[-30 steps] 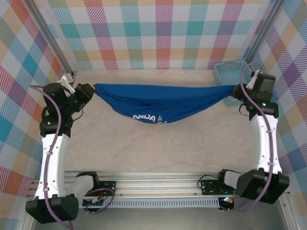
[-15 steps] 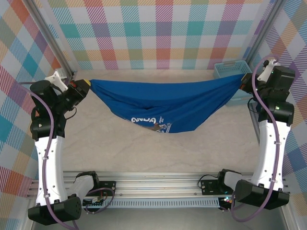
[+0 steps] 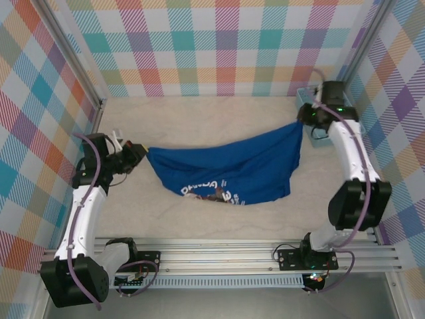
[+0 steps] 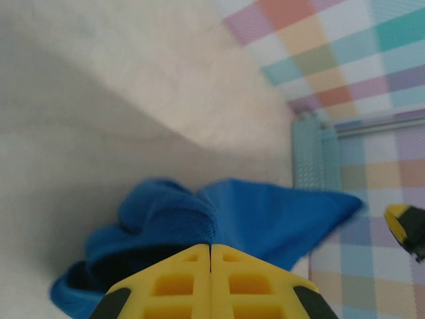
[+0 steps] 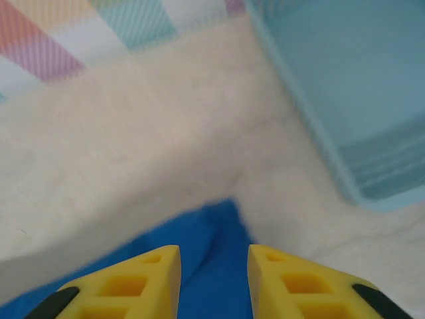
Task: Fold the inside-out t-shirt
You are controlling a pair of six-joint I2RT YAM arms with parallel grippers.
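Note:
The inside-out t-shirt (image 3: 229, 166) is royal blue with white print near its front hem, and it hangs loosely from my raised grippers over the middle of the table. My left gripper (image 3: 142, 154) is shut on the shirt's left corner; the left wrist view has the yellow fingers (image 4: 179, 279) pressed together with blue cloth (image 4: 265, 219) bunched in front of my left gripper (image 4: 211, 247). My right gripper (image 3: 301, 119) is at the shirt's far right corner. Its jaws stand apart over the cloth (image 5: 212, 232), with blue fabric lying in the gap of my right gripper (image 5: 214, 256).
A light-blue lattice basket (image 3: 312, 101) stands at the back right corner just behind my right gripper, and its wall (image 5: 319, 119) is close on that gripper's right. Checkered walls enclose the table. Bare tabletop (image 3: 199, 119) lies behind the shirt.
Both arms came down and inward, and the shirt went from hanging taut in the air to hanging slacker and lower. The right gripper's jaws opened off the right corner.

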